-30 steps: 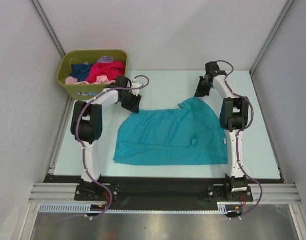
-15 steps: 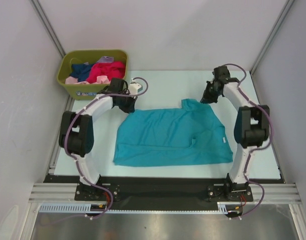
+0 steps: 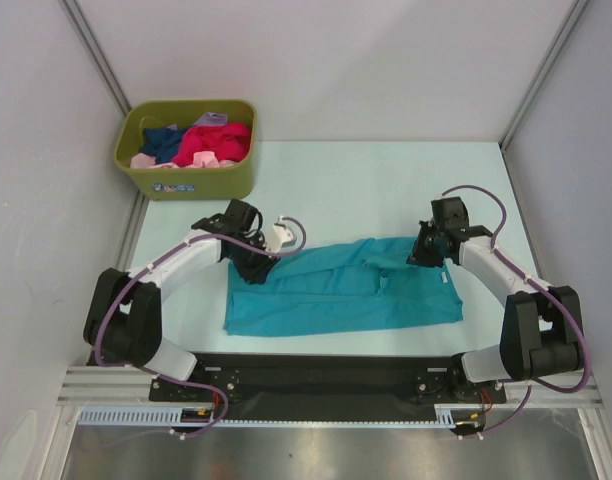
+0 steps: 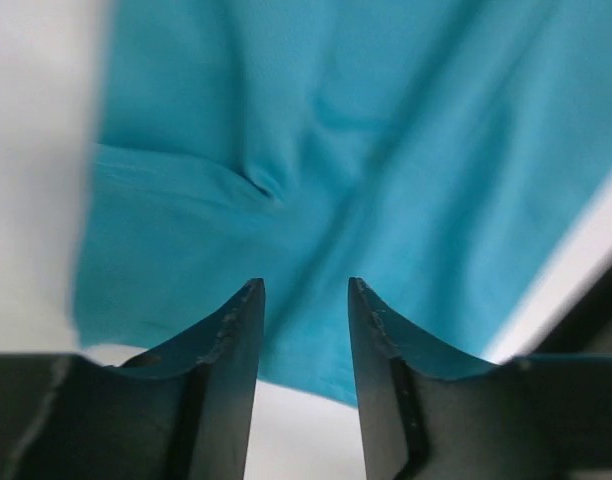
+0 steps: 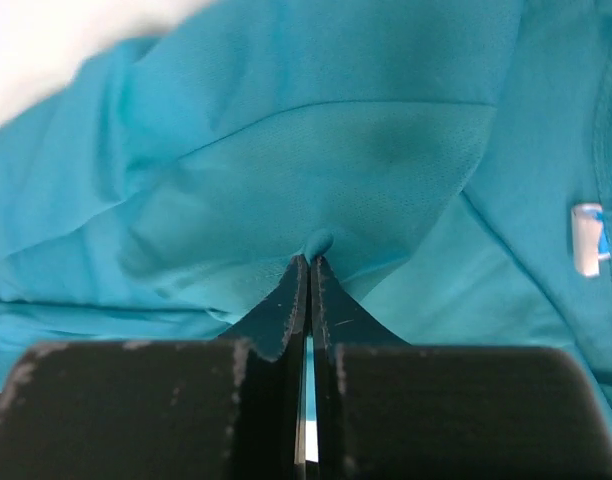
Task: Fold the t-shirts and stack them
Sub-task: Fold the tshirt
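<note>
Since pulled nearer, teal t-shirt [image 3: 336,297] now folded lengthwise

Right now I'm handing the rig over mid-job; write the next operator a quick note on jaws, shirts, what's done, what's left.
Left gripper: jaws open, empty, over the teal t-shirt.
Right gripper: jaws shut on a pinch of that shirt.
The shirt lies mid-table, apparently folded once into a band. Other t-shirts sit in the green bin.
To do: finish this fold, then fold the rest; no stack yet.
</note>
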`<state>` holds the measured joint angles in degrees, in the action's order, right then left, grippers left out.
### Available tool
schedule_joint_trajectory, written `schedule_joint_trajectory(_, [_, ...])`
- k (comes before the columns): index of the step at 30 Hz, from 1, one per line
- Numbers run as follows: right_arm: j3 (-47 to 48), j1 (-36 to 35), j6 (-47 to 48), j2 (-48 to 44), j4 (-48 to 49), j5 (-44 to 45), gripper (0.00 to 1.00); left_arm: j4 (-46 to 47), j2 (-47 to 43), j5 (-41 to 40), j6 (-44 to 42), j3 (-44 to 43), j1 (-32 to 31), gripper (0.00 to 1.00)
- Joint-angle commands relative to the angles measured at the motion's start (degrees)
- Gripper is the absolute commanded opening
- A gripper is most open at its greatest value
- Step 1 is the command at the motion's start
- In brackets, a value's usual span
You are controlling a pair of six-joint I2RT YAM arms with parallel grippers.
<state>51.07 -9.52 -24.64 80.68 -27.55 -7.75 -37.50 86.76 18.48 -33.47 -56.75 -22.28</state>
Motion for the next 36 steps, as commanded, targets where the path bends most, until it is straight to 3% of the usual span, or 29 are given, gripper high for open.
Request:
schedule_joint_trajectory(1, [-2.9,0.2,-1.0,-3.8,4.3,2.3,0.00,-12.3,-6.0,5.1,-7.5,2.7,-1.1,0.46])
schedule_joint_trajectory(3, [-3.7,0.3,-0.8,-4.6,4.4,3.0,0.00,-19.9,-6.5,6.8,-10.7,3.2,-1.4,0.51])
schedule_joint_trajectory(7, [-4.1,0.7,-0.2,-4.7,4.4,3.1,0.00,-28.9,-8.2,9.6,-18.2,-1.6,-0.7,0.52])
schedule_joint_trajectory(8, [-4.1,0.7,-0.2,-4.7,4.5,3.2,0.00,-27.8,-8.7,10.5,-16.8,-4.9,1.1,0.52])
schedule_joint_trajectory(9, [-4.1,0.8,-0.2,-4.6,4.6,3.2,0.00,-20.5,-9.6,10.3,-14.0,-6.3,2.3,0.52])
schedule_joint_trajectory(10, [-4.2,0.9,-0.3,-4.4,4.8,3.2,0.00,-14.8,-9.9,9.0,-5.0,-7.1,3.5,0.52])
schedule_joint_trajectory(11, [-4.1,0.8,-0.5,-4.2,5.1,3.2,0.00,-3.4,-9.9,3.4,-0.4,-6.8,4.4,0.54])
schedule_joint_trajectory(14, [-3.9,1.0,-1.0,-3.4,5.8,2.9,0.00,5.5,-5.7,-3.1,6.9,-7.3,4.4,0.54])
schedule_joint_trajectory(17, [-3.3,0.9,-0.8,-2.9,5.4,3.2,0.00,4.6,5.1,-3.8,11.5,-11.3,4.4,0.54])
schedule_joint_trajectory(21, [-2.7,0.9,0.2,-3.1,4.5,4.1,0.00,3.4,10.6,-0.6,12.2,-13.5,4.1,0.54])
schedule_joint_trajectory(25, [-2.8,1.1,0.2,-2.8,4.3,4.4,0.00,3.3,13.7,-2.0,12.4,-15.2,2.4,0.53])
schedule_joint_trajectory(32, [-3.1,1.5,-0.1,-3.3,4.3,4.4,0.00,4.1,16.1,-2.8,13.3,-14.1,2.2,0.34])
schedule_joint_trajectory(34, [-3.1,2.0,0.0,-3.3,4.3,4.3,0.00,3.8,16.0,-3.7,12.5,-13.2,2.2,0.35])
schedule_joint_trajectory(36, [-3.2,2.3,0.1,-3.4,4.3,4.0,0.00,4.1,15.7,-5.4,11.6,-12.7,2.2,0.42])
